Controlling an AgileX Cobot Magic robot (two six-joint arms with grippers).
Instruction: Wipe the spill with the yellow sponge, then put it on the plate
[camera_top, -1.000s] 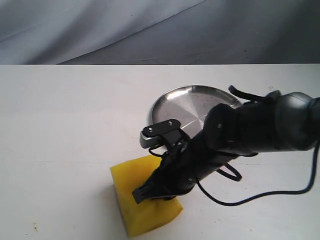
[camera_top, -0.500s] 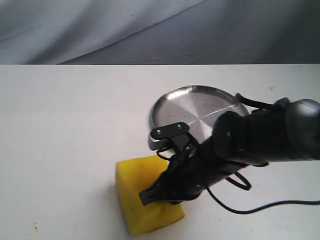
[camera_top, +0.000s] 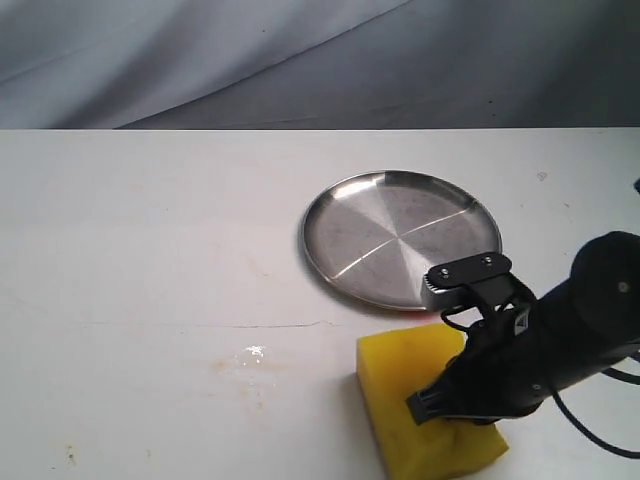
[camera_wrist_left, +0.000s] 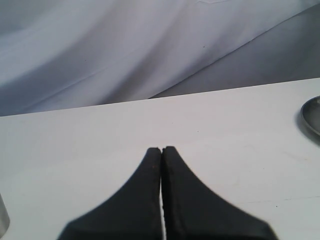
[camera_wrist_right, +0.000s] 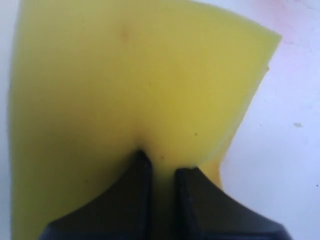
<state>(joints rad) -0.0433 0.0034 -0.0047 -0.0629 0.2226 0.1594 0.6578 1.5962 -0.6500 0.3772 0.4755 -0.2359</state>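
We pinch the yellow sponge (camera_top: 395, 385) between our right fingers (camera_wrist_right: 125, 200), just near of the plate (camera_top: 400, 235), ready for lifting; left fingers (camera_wrist_left: 135, 200) rest pressed together, idle.

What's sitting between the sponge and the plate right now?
Exterior view: only a narrow strip of table separates the yellow sponge from the plate; the right arm's bracket overhangs it.

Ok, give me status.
Right gripper shut on yellow sponge, on table beside plate. Left gripper shut, empty. Spill wet on table, apart from sponge. Plate bare.
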